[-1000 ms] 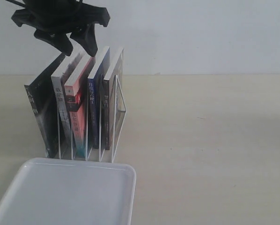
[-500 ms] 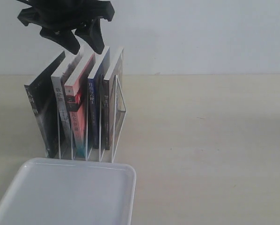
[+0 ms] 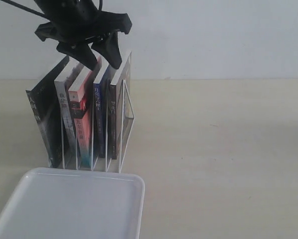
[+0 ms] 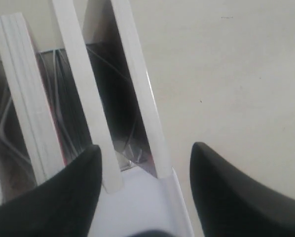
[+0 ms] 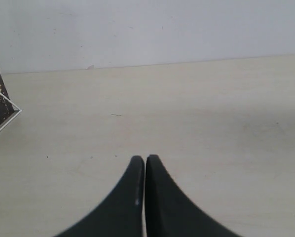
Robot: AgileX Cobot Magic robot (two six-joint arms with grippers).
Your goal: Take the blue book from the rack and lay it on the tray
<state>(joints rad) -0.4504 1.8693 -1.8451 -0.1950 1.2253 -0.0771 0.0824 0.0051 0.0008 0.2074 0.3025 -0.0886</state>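
The blue book (image 3: 99, 107) stands upright in the white wire rack (image 3: 127, 117), fourth from the left, between a red-spined book (image 3: 82, 117) and a dark book (image 3: 115, 117). My left gripper (image 3: 104, 62) hangs open just over the book tops, one finger left of the blue book and the other over the dark book. In the left wrist view the open gripper (image 4: 145, 153) frames two white page edges, the blue book (image 4: 86, 98) and the dark book (image 4: 137, 89). The white tray (image 3: 74, 204) lies in front of the rack. My right gripper (image 5: 145, 159) is shut over bare table.
A black book (image 3: 39, 119) and a grey book (image 3: 64, 112) fill the rack's left slots. The tray's rim (image 4: 179, 207) shows under the left gripper. A dark book corner and rack wire (image 5: 0, 106) sit at the edge of the right wrist view. A pale wall stands behind.
My left gripper has moved right and down, from above the grey and red books to the tops of the blue and dark books. Books and tray have not moved.
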